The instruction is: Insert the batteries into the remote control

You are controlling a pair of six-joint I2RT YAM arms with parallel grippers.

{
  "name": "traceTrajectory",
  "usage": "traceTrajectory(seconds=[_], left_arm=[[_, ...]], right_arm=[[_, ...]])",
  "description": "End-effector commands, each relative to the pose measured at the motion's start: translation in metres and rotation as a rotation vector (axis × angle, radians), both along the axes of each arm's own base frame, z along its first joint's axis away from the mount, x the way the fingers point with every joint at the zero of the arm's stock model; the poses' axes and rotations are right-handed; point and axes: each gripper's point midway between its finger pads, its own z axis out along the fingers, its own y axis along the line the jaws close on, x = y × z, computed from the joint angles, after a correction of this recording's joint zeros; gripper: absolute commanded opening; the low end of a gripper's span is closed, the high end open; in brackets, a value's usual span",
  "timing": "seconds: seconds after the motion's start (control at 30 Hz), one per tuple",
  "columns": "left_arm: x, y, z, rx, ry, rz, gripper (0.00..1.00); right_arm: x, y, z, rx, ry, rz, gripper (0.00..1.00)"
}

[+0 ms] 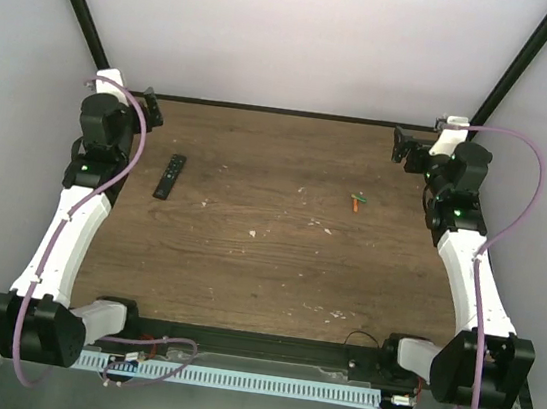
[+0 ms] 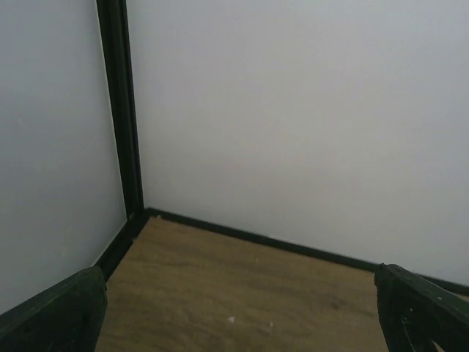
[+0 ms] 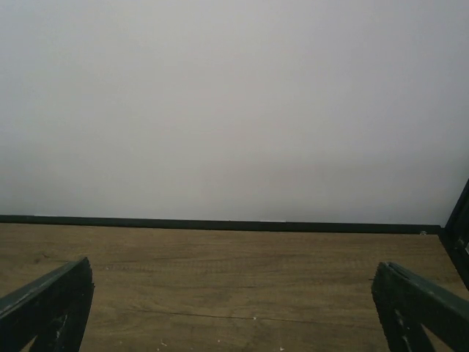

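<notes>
Brown table [image 1: 266, 264]: wood-grain top, scuffed, dotted with pale specks [image 1: 254, 233]; closed in by pale walls [image 1: 306, 37], with black posts [image 1: 77, 12] rising at the far corners.
Remote [image 1: 169, 177]: black and slim, flat on the table near the left edge, in the far half; long axis running roughly near to far, slightly slanted; apart from both grippers.
Batteries [image 1: 357, 201]: one orange, one green, tiny, lying right of the middle in the far half; well apart from the remote; close together.
Left gripper [image 1: 153, 110]: at the far-left corner, beyond the remote's far end and clear of it; jaws spread wide, holding nothing; in the wrist view, wood, corner post and wall seen between the two dark fingers [image 2: 58, 308].
Right gripper [image 1: 400, 146]: at the far-right corner, well apart from the batteries; jaws spread wide, holding nothing; wrist view facing the far wall across the wood, one finger at each lower corner.
Arms [image 1: 69, 228]: white, stretched along the left and right edges from black bases [image 1: 36, 325] at the near edge; a purple cable [image 1: 139, 141] looped over each.
Strip [image 1: 250, 381]: white, slotted, along the near edge between the bases.
</notes>
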Motion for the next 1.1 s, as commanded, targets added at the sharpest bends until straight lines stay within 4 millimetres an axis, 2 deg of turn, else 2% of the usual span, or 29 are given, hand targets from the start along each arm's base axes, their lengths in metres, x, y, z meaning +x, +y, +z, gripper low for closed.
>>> traceTrajectory(seconds=[0.0, 0.1, 0.17, 0.27, 0.3, 0.33, 0.4, 0.47, 0.57, 0.7, 0.9, 0.93, 1.07], left_arm=[[-0.009, 0.0, -0.015, -0.015, 0.048, 0.004, 1.0], [-0.014, 0.011, -0.012, -0.059, 0.022, 0.073, 1.0], [-0.022, 0.029, -0.01, -0.13, 0.011, 0.18, 1.0], [-0.048, 0.07, -0.003, -0.188, -0.072, 0.428, 1.0], [-0.053, 0.077, 0.003, -0.175, -0.112, 0.452, 1.0], [-0.051, 0.074, 0.013, -0.117, -0.147, 0.406, 1.0], [-0.038, 0.052, 0.028, 0.083, -0.147, 0.231, 1.0], [-0.026, 0.043, 0.026, 0.123, -0.095, 0.171, 1.0], [-0.005, 0.03, 0.008, 0.128, 0.021, 0.077, 1.0], [0.015, 0.024, -0.019, 0.087, 0.135, 0.039, 1.0], [0.055, 0.011, -0.083, 0.068, 0.456, -0.065, 1.0], [0.064, 0.008, -0.086, 0.066, 0.504, -0.086, 1.0], [0.081, 0.006, -0.139, 0.02, 0.751, -0.119, 0.98]], right_arm=[[-0.002, -0.003, 0.007, -0.008, 0.001, -0.001, 1.0], [-0.002, -0.003, 0.008, -0.009, 0.003, -0.005, 1.0], [-0.002, -0.004, 0.01, -0.01, 0.006, -0.011, 1.0], [-0.002, -0.006, 0.014, -0.011, 0.008, -0.02, 1.0], [-0.001, -0.006, 0.014, -0.012, 0.013, -0.021, 1.0], [0.0, -0.006, 0.013, -0.013, 0.021, -0.02, 1.0], [0.001, -0.007, 0.012, -0.013, 0.035, -0.025, 1.0], [0.002, -0.007, 0.007, -0.011, 0.064, -0.027, 1.0], [0.004, -0.009, 0.002, -0.006, 0.101, -0.039, 1.0], [0.005, -0.013, -0.005, 0.004, 0.15, -0.065, 1.0], [0.007, -0.018, -0.022, 0.028, 0.241, -0.1, 1.0], [0.007, -0.019, -0.026, 0.032, 0.26, -0.103, 1.0], [0.007, -0.015, -0.045, 0.049, 0.333, -0.092, 1.0]])
